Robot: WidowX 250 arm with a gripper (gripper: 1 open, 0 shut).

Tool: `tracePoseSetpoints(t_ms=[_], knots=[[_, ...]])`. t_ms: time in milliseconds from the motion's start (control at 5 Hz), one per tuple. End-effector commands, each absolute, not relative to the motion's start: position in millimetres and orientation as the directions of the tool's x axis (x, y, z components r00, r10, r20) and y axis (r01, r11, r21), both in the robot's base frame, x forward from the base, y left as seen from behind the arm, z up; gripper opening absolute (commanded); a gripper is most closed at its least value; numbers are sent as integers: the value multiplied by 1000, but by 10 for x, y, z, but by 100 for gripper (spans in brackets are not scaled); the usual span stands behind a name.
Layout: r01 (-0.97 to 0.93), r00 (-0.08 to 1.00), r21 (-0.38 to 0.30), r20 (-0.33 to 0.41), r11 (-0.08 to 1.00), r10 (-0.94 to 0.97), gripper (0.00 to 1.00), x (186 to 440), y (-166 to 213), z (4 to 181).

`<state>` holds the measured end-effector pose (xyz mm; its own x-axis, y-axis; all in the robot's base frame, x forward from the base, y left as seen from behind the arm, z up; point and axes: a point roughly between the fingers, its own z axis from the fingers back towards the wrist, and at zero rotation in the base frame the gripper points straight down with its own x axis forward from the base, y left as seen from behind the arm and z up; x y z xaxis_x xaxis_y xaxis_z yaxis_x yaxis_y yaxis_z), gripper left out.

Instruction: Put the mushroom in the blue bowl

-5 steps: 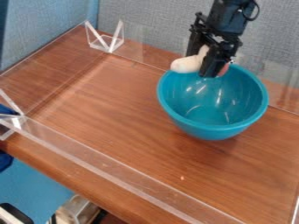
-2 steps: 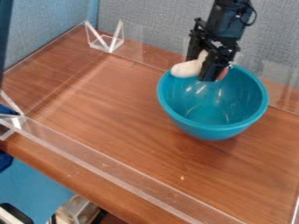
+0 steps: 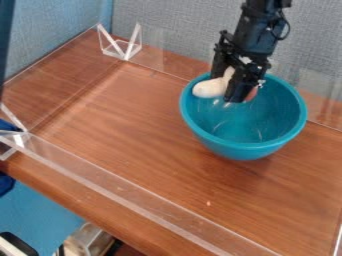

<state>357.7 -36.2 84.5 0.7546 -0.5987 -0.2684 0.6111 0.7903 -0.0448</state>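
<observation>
The teal-blue bowl (image 3: 249, 124) stands on the wooden table at the right. My black gripper (image 3: 235, 88) hangs over the bowl's far-left rim, pointing steeply down, shut on the mushroom (image 3: 209, 88). The mushroom's cream-white stem sticks out to the left of the fingers, level with the rim; a reddish part of its cap shows to the right of the fingers. The fingertips reach just inside the bowl.
A clear acrylic wall (image 3: 120, 205) runs along the table's front and left edges. A clear triangular stand (image 3: 120, 44) sits at the back left corner. The wooden tabletop (image 3: 107, 110) stretches left of the bowl.
The gripper with the mushroom has sunk a little, from just above the bowl's rim to rim level. The bowl has not moved.
</observation>
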Motion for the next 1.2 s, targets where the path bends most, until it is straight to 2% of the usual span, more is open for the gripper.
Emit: tracePoseSetpoints(t_ms=[0, 400, 600, 1000], knots=[[633, 748, -33, -231, 773, -622, 0, 3594, -401, 953], [650, 726, -55, -249, 758, -641, 0, 3583, -463, 820], [652, 720, -65, -257, 755, -644, 100, 3571, -487, 772], [649, 718, -73, -273, 757, -641, 100, 3521, -504, 771]])
